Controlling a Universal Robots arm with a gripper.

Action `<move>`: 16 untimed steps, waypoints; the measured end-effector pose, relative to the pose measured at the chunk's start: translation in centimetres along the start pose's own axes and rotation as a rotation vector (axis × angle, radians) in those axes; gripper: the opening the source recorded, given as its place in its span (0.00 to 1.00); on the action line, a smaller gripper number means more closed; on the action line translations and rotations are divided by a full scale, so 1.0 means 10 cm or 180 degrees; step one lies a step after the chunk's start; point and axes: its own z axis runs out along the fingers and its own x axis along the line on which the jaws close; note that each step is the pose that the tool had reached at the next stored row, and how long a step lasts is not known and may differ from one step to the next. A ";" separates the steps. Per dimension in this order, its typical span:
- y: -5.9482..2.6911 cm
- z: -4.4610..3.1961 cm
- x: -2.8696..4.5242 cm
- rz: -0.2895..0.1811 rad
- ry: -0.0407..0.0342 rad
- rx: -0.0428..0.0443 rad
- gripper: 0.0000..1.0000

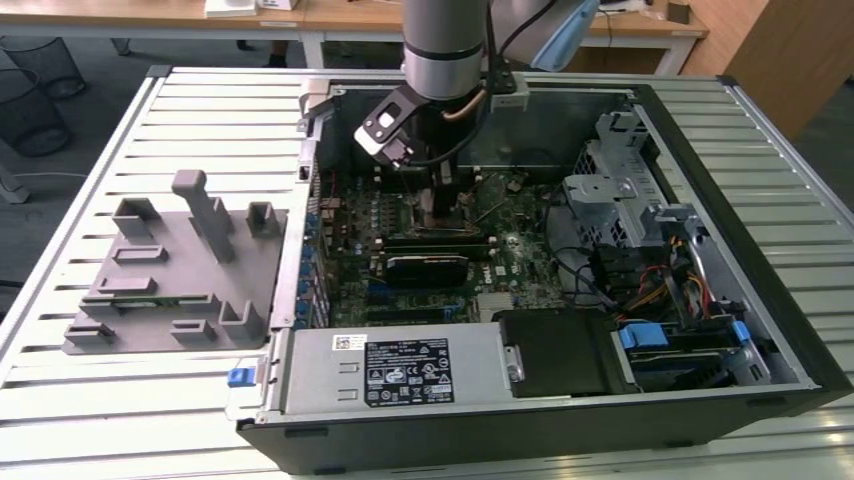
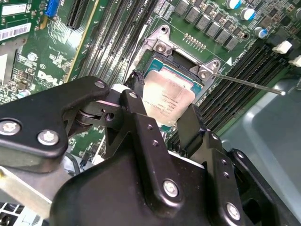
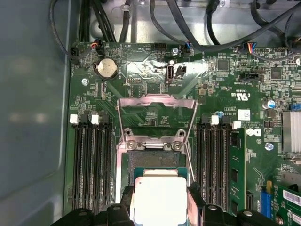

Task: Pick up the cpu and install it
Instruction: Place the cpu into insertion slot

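Arm (image 1: 447, 50) reaches down into open computer case (image 1: 534, 445) lying on slatted table (image 1: 80, 400). Grey holder block (image 1: 174, 270) sits on the table at the exterior view's left, just beside the case. Gripper (image 3: 160, 203) is closed on the cpu (image 2: 169, 96), one black finger (image 2: 136, 106) pressed to each of two opposite edges, silver top showing in both wrist views. The cpu hangs over the near part of the socket (image 3: 153, 159) on the green board (image 3: 225, 80), covering it partly; contact with the socket cannot be made out. Metal hold-down plate (image 3: 157, 117) stands flipped open. Thin lever rod (image 2: 249, 84) sticks out sideways. Memory slots (image 3: 91, 160) flank the socket.
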 end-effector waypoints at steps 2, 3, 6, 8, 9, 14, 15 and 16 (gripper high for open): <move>0.006 0.023 0.001 0.0000 0.0000 0.0000 0.53; 0.008 0.028 0.002 0.0000 0.0000 0.0000 0.53; 0.008 0.035 0.001 0.0000 -0.0001 0.0001 0.53; 0.009 0.040 0.001 0.0000 0.0000 0.0000 0.53; 0.009 0.043 0.002 0.0000 0.0000 0.0000 0.53; 0.008 0.054 0.002 0.0000 0.0000 0.0000 0.53; 0.008 0.056 0.002 0.0000 0.0000 0.0000 0.53; 0.008 0.059 0.002 0.0000 0.0000 0.0000 0.53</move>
